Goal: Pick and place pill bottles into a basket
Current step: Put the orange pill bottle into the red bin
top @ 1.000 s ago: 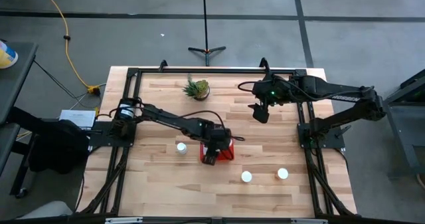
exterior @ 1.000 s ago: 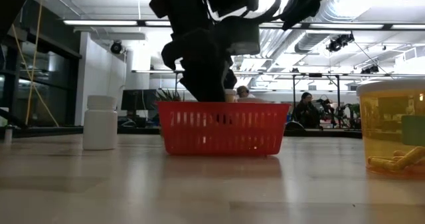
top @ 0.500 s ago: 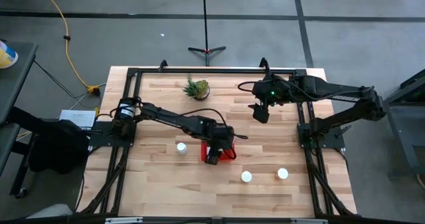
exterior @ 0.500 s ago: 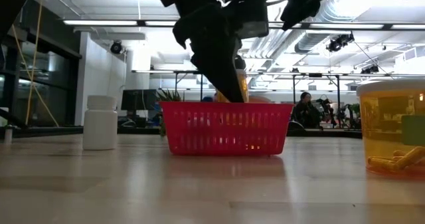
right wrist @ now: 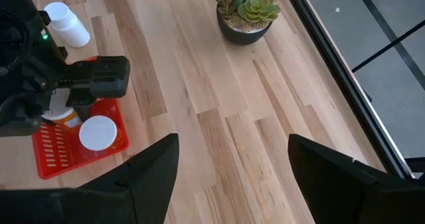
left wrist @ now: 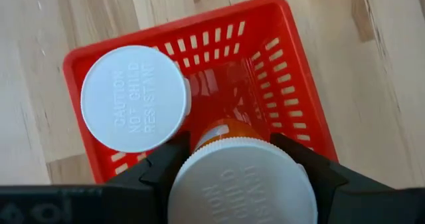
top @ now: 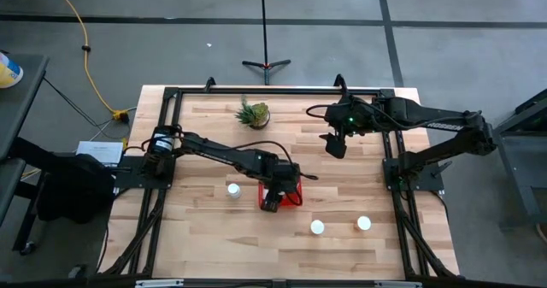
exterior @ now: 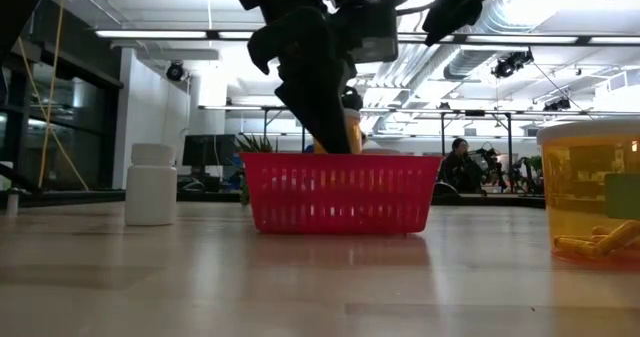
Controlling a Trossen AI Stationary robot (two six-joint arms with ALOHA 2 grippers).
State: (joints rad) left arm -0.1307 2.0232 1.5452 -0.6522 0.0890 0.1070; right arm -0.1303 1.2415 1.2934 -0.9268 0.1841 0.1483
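The red mesh basket [top: 293,197] stands mid-table and also shows in the low view [exterior: 340,192]. One white-capped bottle [left wrist: 133,98] stands inside it. My left gripper [top: 273,199] is over the basket's left part, shut on an orange bottle with a white cap [left wrist: 239,184]. That bottle shows above the basket's rim in the low view [exterior: 340,129]. Loose bottles stand on the table: one left of the basket [top: 232,188] and two nearer the front right [top: 317,227], [top: 364,223]. My right gripper [top: 335,144] is open and empty, raised over the far right. My left gripper pinches the orange bottle at its top, by the white cap's sides [left wrist: 182,174], between its two fingers [left wrist: 163,167]. The fingers come from above, pointing down. The bottle is roughly upright with its lower end below the basket's rim. Whether it rests on the basket's floor does not show.
A small green potted plant [top: 254,114] stands at the far middle. In the low view a white bottle [exterior: 150,184] is left of the basket and a big orange bottle [exterior: 590,192] stands close at the right. Bare wood lies along the front.
My left gripper has shifted a little over the basket, still shut on the orange bottle. The bottle barely showed above the rim beside the gripper in the low view and now shows more. The basket has slid slightly sideways.
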